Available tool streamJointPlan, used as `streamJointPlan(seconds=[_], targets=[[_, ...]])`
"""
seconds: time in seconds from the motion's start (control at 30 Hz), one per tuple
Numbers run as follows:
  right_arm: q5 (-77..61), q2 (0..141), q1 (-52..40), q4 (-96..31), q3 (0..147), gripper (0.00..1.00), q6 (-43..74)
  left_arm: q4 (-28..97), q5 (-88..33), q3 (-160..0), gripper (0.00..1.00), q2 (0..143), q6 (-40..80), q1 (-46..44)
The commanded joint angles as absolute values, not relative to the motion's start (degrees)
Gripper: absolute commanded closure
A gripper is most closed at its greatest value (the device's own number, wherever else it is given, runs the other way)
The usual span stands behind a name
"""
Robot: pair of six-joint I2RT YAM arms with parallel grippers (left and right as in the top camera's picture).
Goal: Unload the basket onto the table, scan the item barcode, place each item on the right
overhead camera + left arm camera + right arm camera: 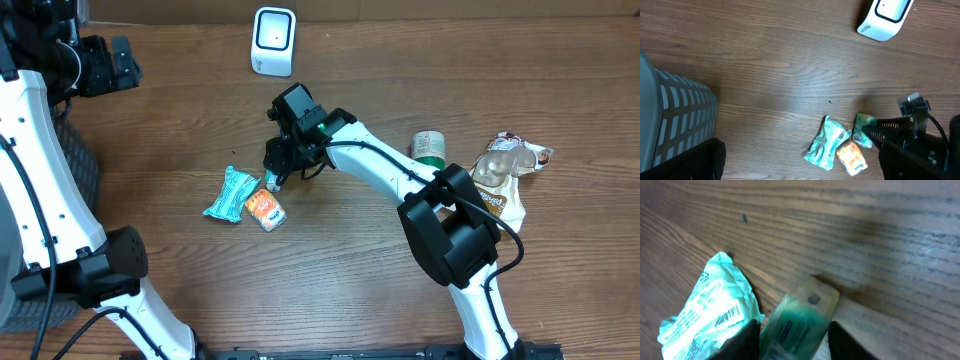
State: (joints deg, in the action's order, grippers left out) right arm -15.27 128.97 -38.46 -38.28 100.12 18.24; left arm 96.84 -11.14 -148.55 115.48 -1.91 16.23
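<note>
Pickup stage, by the look of it: right claw [794,334] is down at the table [400,60] with its fingers [747,340] pressed to both sides of the green pack [802,310]. That is a grip, though the pack is lying on the wood and not yet lifted. It sits near the middle of the table, just beside the teal pack [230,193] and the orange pack [265,210], with all three bunched together. The teal one nearly touches the near finger, so a clean lift straight up is wanted to avoid dragging the neighbour along.

Scanner [273,40] stands at the far edge, well apart from the cluster, with clear wood between. My read on the next move is to raise the pack, carry it across to the scanner and turn it until the barcode faces the window. No barcode shows on the green pack from here, so it may need some rotating.

Left claw [118,62] hangs wide open and empty off at the far left, taking no part.

Surface is dark wood grain, flat and bare in the middle. A can [430,148] and some crumpled bags [510,170] wait on the right, and a grey slatted basket [682,115] sits at the left edge. Of the room itself, almost nothing shows beyond the tabletop.
</note>
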Motion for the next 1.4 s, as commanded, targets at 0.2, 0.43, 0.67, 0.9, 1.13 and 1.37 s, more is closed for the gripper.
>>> streamJointPlan(seconds=[0.2,0.43,0.67,0.9,1.13,1.37], targets=[[-13.96,127.13,-37.65,-42.09,101.84,0.88,19.35,96.79,-11.18,-149.36,0.0,114.74,-2.61,16.05],[-5.63,119.77,-36.75,-54.26,105.91,0.92,17.5,96.79,-11.18,-149.36,0.0,114.74,-2.61,16.05],[13.98,119.81,-40.53,-63.37,104.64,0.91,17.56,96.79,-11.2,-149.36,0.0,114.74,-2.61,16.05],[16.73,123.52,-42.87,-62.17,102.59,0.51,13.89,96.79,-11.18,-149.36,0.0,114.74,-2.61,16.05],[-3.33,123.11,-42.39,-61.67,106.15,0.4,6.96,96.79,-11.18,-149.36,0.0,114.74,-2.61,16.05],[-4.25,122.48,-35.88,-64.6,106.61,0.56,15.16,96.79,-11.18,-149.36,0.0,114.74,-2.61,16.05]])
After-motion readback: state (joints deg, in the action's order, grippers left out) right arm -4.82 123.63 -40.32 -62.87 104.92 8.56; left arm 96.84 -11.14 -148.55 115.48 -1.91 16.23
